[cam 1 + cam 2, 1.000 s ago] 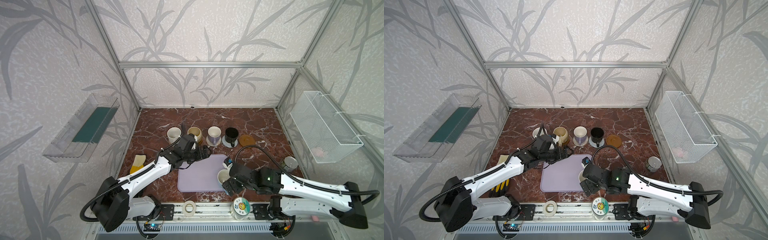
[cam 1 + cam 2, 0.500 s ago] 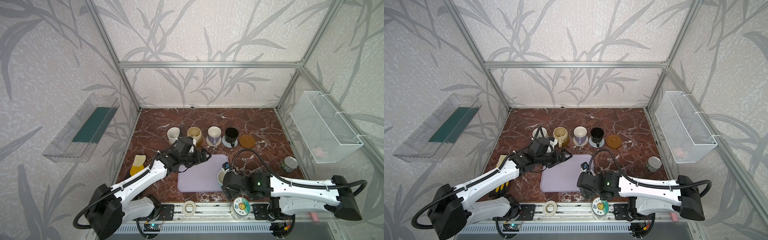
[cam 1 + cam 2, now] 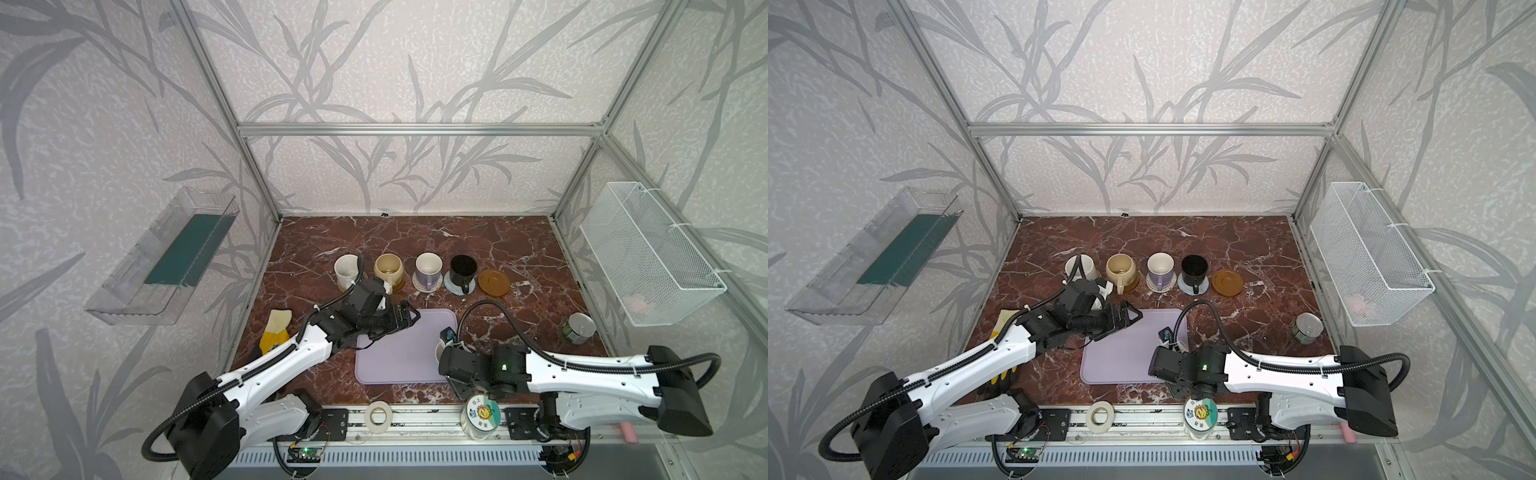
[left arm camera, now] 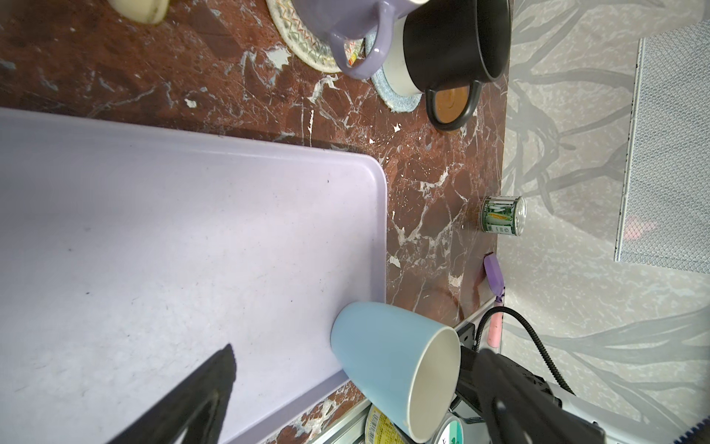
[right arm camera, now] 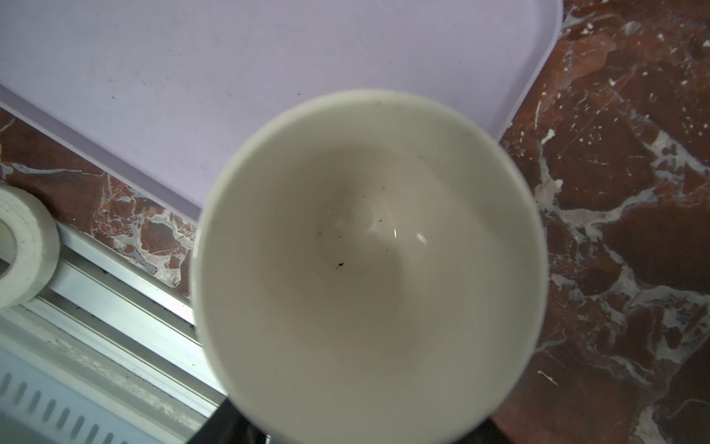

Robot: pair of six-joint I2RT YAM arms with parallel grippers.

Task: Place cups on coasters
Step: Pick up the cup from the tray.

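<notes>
In both top views a white cup (image 3: pixel 347 268), a beige cup (image 3: pixel 388 268), a lavender cup (image 3: pixel 429 266) and a black cup (image 3: pixel 462 268) stand in a row, each on a coaster. A brown wooden coaster (image 3: pixel 493 282) lies bare to their right. The light blue cup (image 4: pixel 388 357) stands upright at the tray's near right corner, and its cream inside (image 5: pixel 369 269) fills the right wrist view. My right gripper (image 3: pixel 446 363) is closing on it at the rim. My left gripper (image 3: pixel 409 318) hangs open over the tray's far left corner, holding nothing.
The lavender tray (image 3: pixel 395 361) lies in the middle front. A tin can (image 3: pixel 579 328) stands at the right, a tape roll (image 3: pixel 378 415) and a lidded jar (image 3: pixel 482 413) on the front rail. A yellow and cream object (image 3: pixel 274 330) lies at the left.
My right gripper has begun to close on the light blue cup. My left arm has drawn back from the beige cup toward the tray.
</notes>
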